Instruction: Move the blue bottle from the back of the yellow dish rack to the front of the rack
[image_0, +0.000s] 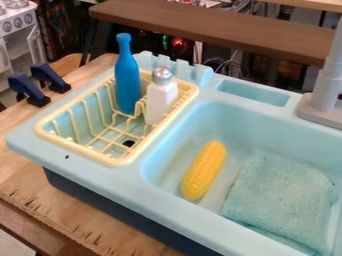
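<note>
Near edge: bare wooden tabletop is running under a light blue toy sink with a dark base. Teal cloth is lying rumpled on the basin floor, looking fuzzy with darker specks. Just left of it, yellow corn is lying on its side, slanting up and right in view. It's showing full rows of bumpy kernels, rounded ends, a slight shine, paler yellow along the lit side. Left of the basin, a pale yellow wire rack is sitting over a dark drain hole. White shaker with a silvery cap is standing in it; slim blue bottle is standing upright just behind. Grey faucet is rising at far right. Brown shelf is spanning behind. Gripper: it's wide open and isn't holding anything.
</note>
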